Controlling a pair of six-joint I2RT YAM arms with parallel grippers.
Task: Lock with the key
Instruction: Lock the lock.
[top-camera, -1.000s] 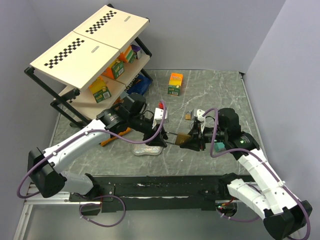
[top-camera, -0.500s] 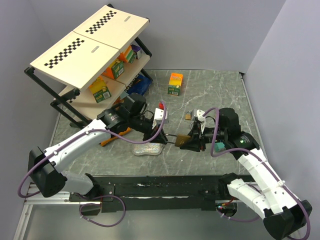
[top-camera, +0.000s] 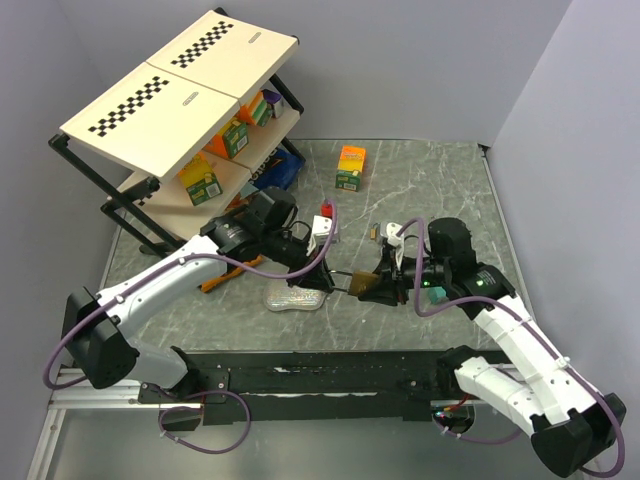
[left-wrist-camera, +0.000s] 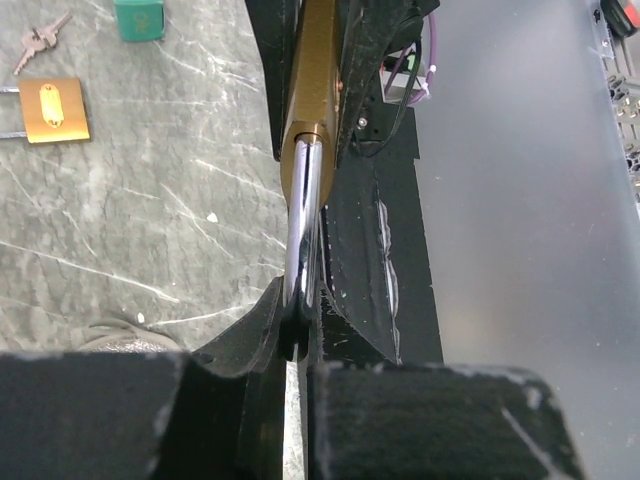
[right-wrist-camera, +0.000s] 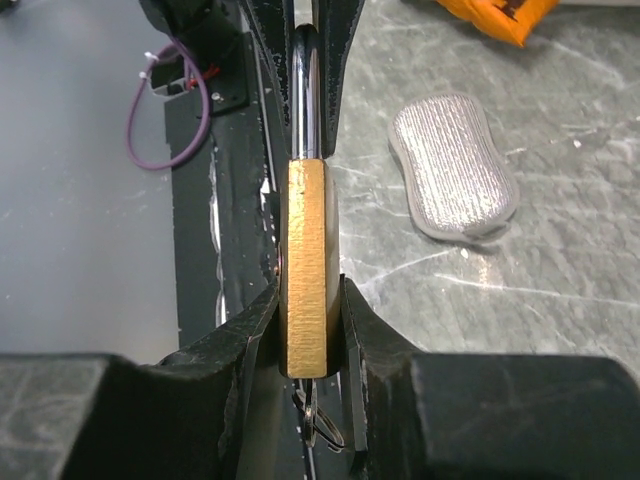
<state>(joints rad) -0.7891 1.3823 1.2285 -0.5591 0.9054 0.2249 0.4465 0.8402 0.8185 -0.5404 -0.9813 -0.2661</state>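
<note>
The brass padlock is held off the worktop between the two arms, its body pinched edge-on in the partly closed right jaws, its steel shackle clamped in the nearly shut left jaws, a key ring dangling under the body.

Both arms reach inward, fingertips facing each other. Left gripper: fingers pinched on the padlock shackle. Right gripper: fingers clamped flat against the padlock body.

A ribbed grey pad lies on the marble table, an orange-green box well behind it.
</note>
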